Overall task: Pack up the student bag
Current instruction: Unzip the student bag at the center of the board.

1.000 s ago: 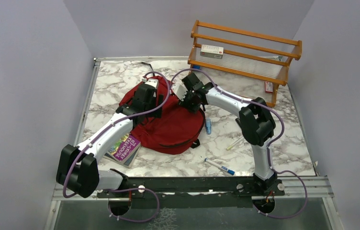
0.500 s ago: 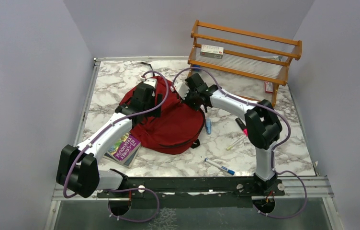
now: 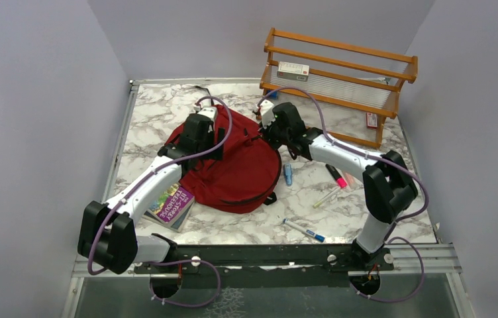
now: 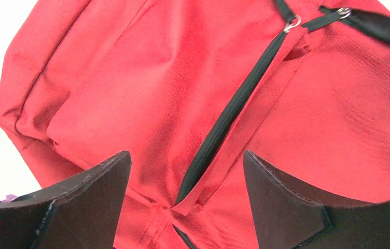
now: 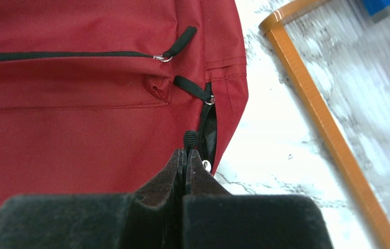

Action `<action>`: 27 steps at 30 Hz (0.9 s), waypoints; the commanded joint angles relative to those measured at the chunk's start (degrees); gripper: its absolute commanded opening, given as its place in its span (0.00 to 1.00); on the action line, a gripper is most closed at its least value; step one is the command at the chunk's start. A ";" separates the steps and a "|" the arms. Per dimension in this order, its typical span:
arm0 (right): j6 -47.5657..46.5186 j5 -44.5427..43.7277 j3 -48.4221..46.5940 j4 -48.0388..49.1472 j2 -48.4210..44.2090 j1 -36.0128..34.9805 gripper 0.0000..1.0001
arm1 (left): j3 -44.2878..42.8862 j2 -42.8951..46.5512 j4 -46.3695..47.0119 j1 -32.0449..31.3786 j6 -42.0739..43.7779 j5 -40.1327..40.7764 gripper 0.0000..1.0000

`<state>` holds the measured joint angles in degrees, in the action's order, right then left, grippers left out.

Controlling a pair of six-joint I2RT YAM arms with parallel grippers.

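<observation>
Okay, right gripper is clamping fully shut on a black zipper pull at the corner of the student bag. Left gripper is gaping wide, gripping nothing, straddling the bag's pocket zipper. Bag is lying flat on the table. Judgement: pull should be running along the zipper track, with left pressing the fabric down against bunching. Right wrist view is showing the pinch. Top view is hiding it, but showing book and pen beside the bag.
</observation>
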<state>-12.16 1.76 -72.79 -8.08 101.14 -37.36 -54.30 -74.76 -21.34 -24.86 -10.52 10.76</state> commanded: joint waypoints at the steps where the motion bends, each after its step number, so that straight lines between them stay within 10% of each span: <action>1: 10.30 -0.42 4.04 10.69 -4.06 0.58 0.00 | 0.33 1.99 7.38 0.34 0.75 -6.35 0.81; 12: 23.36 3.69 14.43 21.76 -11.36 4.14 0.01 | 1.52 -5.93 31.68 0.37 9.90 -22.78 0.88; 27: 28.37 14.56 15.90 25.02 -12.19 7.16 0.01 | -0.07 -16.97 39.21 0.43 52.86 -56.52 0.82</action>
<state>14.70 12.53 -56.86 13.58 90.74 -30.65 -53.32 -89.82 15.03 -24.69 28.95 -33.61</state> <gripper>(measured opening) 0.014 0.825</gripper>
